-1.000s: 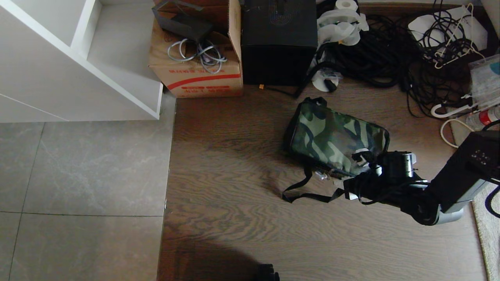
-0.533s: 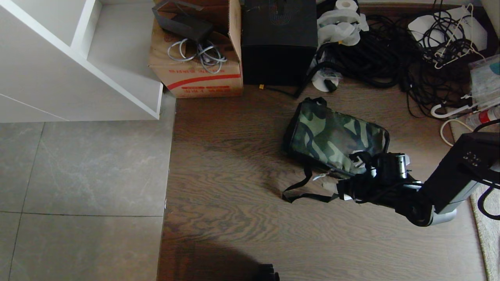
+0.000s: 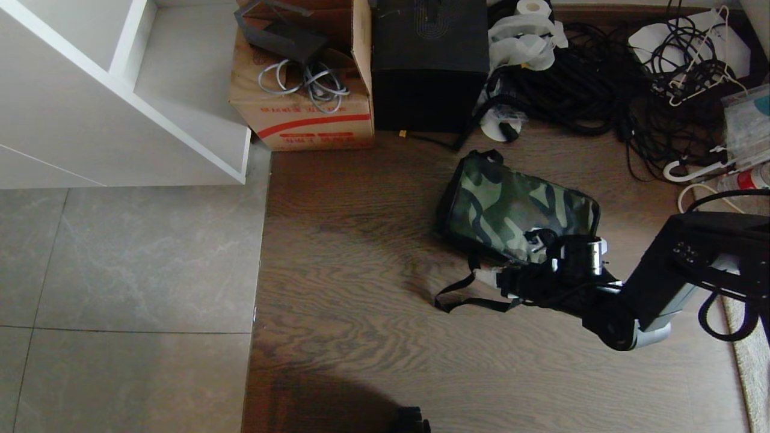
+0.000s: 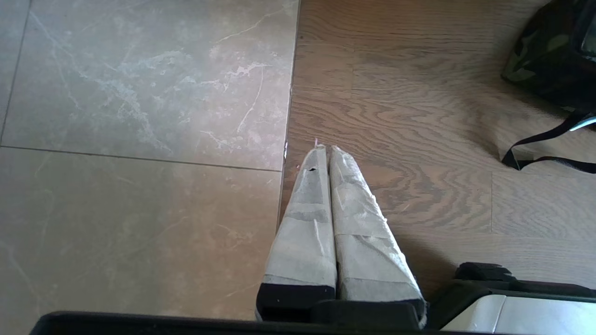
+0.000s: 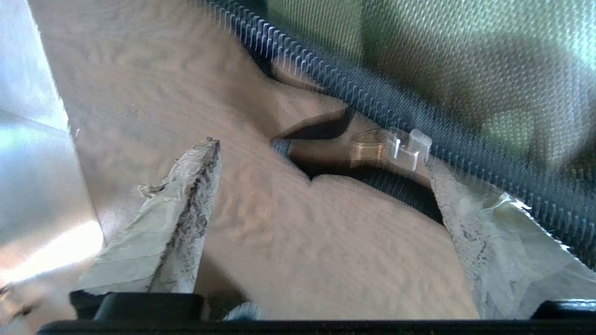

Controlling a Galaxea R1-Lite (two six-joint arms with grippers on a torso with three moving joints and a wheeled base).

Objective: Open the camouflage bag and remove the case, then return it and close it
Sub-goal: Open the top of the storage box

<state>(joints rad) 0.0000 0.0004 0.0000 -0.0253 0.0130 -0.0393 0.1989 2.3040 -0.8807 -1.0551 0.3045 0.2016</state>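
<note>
The camouflage bag (image 3: 517,207) lies flat on the wooden floor, its flap down, its black strap (image 3: 475,300) trailing toward me. My right gripper (image 3: 511,260) hovers low at the bag's near edge, open with nothing between its fingers. In the right wrist view the right gripper (image 5: 321,153) frames bare floor, with the clear plastic zipper pull (image 5: 391,146) and the zipper teeth (image 5: 372,97) just beyond its tips. The case is hidden. My left gripper (image 4: 323,148) is shut and parked above the seam between tile and wood, far from the bag (image 4: 549,51).
A brown cardboard carton (image 3: 307,90) and a tall black box (image 3: 430,60) stand behind the bag. Tangled black cables (image 3: 601,78) and white hangers fill the back right. A white shelf unit (image 3: 120,90) is at the left, and a rug edge (image 3: 752,361) at the right.
My right gripper has spread its fingers wide and slid left along the bag's near edge, with the arm following. The bag and the left arm have stayed put.
</note>
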